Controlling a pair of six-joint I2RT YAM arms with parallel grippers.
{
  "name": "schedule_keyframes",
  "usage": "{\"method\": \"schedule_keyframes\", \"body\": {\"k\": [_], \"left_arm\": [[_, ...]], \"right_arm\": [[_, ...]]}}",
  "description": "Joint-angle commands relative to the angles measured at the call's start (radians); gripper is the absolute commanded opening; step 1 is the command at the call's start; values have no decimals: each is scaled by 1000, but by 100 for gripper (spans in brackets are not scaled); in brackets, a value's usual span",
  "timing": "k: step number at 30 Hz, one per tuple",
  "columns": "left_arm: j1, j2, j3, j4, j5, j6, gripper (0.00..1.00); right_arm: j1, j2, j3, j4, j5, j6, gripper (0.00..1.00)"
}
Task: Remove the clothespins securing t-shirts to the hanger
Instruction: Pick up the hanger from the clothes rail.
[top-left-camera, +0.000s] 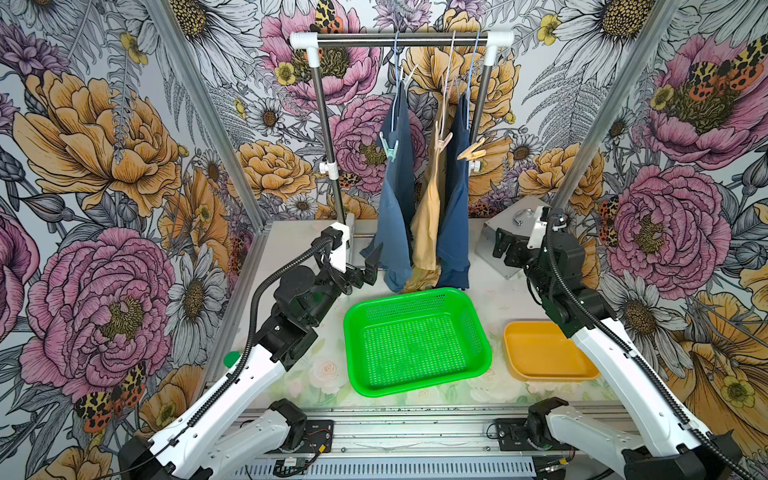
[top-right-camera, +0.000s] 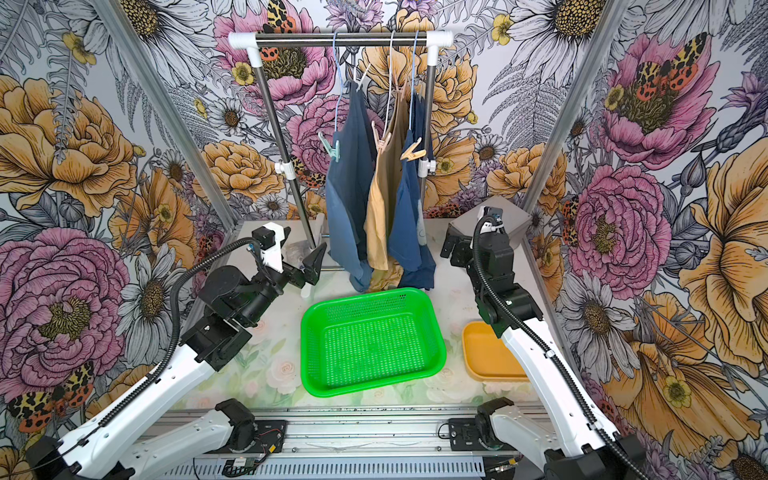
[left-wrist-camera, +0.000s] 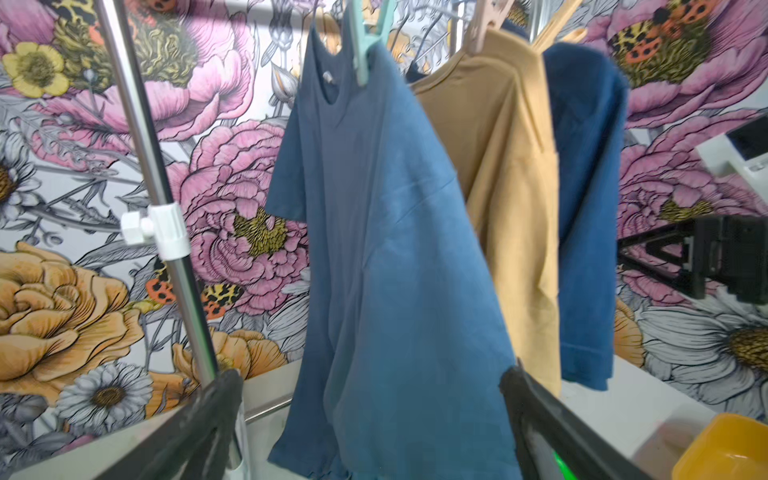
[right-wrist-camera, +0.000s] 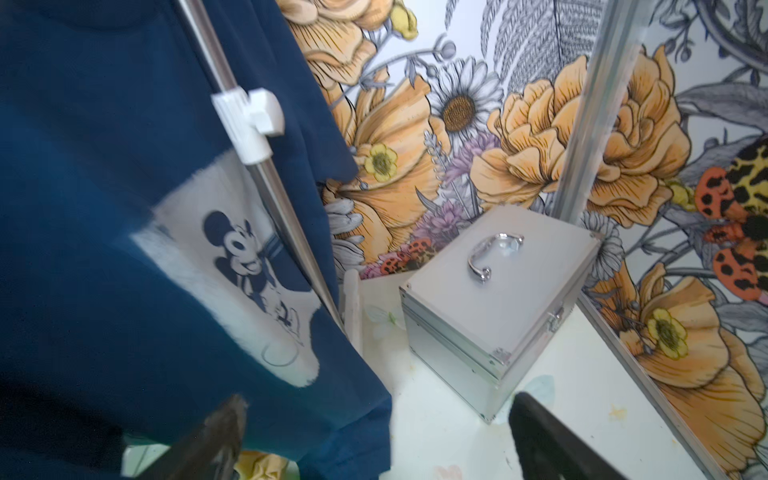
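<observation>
We see three shirts hanging side by side from hangers on the rack (top-left-camera: 399, 37) at the back of the table (top-left-camera: 316, 374): the blue shirt (top-left-camera: 395, 208) on our left, the tan shirt (top-left-camera: 428, 220) in the middle and the navy shirt (top-left-camera: 455, 216) on our right, their hems reaching down just behind the basket (top-left-camera: 353, 332). Each has a pin clipped at its near shoulder: a mint pin (top-left-camera: 390, 148) on the blue shirt, a pink pin (top-left-camera: 444, 141) on the tan one and a beige pin (top-left-camera: 471, 153) on the navy one, all three with prongs sticking out. In the left wrist view the mint pin (left-wrist-camera: 365, 45) grips the blue shirt's neckline. Our left gripper (top-left-camera: 371, 268) hovers well above the table, in front of the blue shirt and to its left, well below the pins, with its jaws spread wide and nothing between them but the cloth hanging beyond. Our right gripper (top-left-camera: 500, 245) hovers in front of the case (top-left-camera: 498, 224), just beside the navy shirt, jaws likewise wide apart and holding nothing. A yellow tray (top-left-camera: 509, 345) lies to the right of the basket, partly under the right arm.
</observation>
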Motion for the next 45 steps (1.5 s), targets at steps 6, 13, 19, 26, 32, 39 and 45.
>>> {"method": "schedule_keyframes", "body": {"k": [6,13,19,26,32,39,45], "left_arm": [[-14,138,358,-276,91,-80,99],[24,282,584,-299,200,-119,99],[50,413,803,-299,288,-149,99],[63,553,1019,-299,341,-141,99],[78,694,1199,-299,386,-170,99],[89,830,1380,-311,417,-203,99],[95,932,1495,-340,438,-227,99]], "right_arm": [[121,19,186,-107,-8,49,100],[207,112,339,-116,42,22,99],[251,177,463,-117,68,6,100],[307,266,575,-116,89,-8,100],[350,308,637,-119,119,-25,100],[367,298,638,-133,146,-35,99],[367,357,713,-210,213,-53,95]]}}
